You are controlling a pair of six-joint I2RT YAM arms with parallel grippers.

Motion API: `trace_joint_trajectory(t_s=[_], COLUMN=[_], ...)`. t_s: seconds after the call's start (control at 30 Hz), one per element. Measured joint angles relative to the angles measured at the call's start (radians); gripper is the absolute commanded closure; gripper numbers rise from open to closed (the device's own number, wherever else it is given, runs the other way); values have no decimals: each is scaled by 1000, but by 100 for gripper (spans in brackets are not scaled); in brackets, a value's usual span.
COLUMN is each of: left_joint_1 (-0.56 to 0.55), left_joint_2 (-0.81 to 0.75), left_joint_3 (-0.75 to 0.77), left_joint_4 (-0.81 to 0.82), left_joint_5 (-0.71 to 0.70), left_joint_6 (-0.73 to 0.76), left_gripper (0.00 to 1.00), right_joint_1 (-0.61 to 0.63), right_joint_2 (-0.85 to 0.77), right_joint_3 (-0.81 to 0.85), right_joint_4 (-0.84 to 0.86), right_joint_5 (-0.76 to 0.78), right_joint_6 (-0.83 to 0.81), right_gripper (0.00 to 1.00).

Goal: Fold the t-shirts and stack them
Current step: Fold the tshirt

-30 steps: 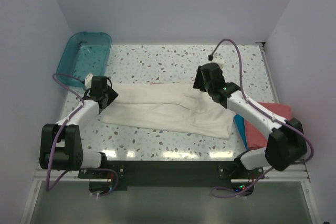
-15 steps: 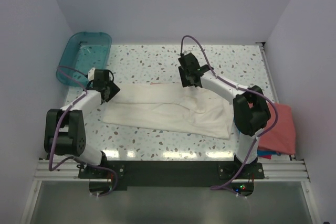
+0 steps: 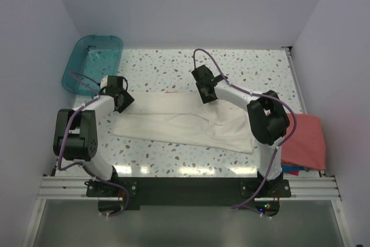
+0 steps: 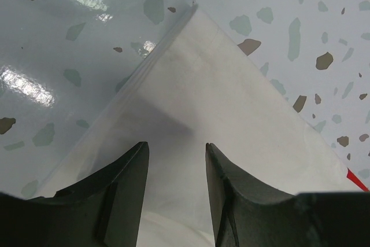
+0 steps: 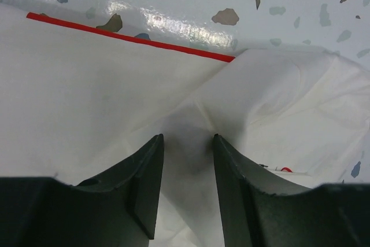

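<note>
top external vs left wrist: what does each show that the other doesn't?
Only top external: the teal tub at the far left corner, the salmon-red shirt at the right edge, the right gripper at the far edge of the cream-white shirt, and that shirt's full spread.
Only left wrist: the left gripper has its fingers apart over the shirt's corner, where layered cloth edges show.
Both: the cream-white shirt, the left gripper and the speckled table.

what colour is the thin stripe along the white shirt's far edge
Red: the stripe on the cream-white shirt shows best in the right wrist view.
</note>
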Motion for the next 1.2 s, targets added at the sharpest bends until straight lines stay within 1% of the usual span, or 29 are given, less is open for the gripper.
trace_joint_trajectory(t_s=[0.07, 0.1, 0.2, 0.4, 0.53, 0.63, 0.77, 0.9, 1.2], left_joint_1=[0, 0, 0, 0, 0, 0, 1, 1, 9], left_joint_2=[9, 14, 24, 31, 32, 34, 43, 50, 56], left_joint_3=[2, 3, 7, 14, 17, 21, 26, 33, 47], left_joint_4=[0, 0, -2, -3, -8, -11, -12, -16, -27], left_joint_5=[0, 0, 0, -1, -2, -4, -6, -6, -4], left_joint_6=[0, 0, 0, 0, 0, 0, 0, 0, 3], left_gripper=[51, 51, 52, 52, 53, 53, 54, 54, 54], right_joint_1=[0, -1, -1, -20, -58, -95, -138, -153, -159], right_joint_2=[0, 0, 0, -6, -63, -159, -358, -539, -798], right_joint_3=[0, 0, 0, -19, -80, -141, -251, -368, -682], right_joint_4=[-6, -6, -11, -11, -15, -18, -12, -4, -6], right_joint_5=[9, 12, 14, -6, -21, -17, -12, -8, -21], right_joint_6=[-1, 2, 10, 39, 87, 143, 246, 350, 559], right_gripper=[72, 84, 100, 100, 100, 100, 100, 100, 100])
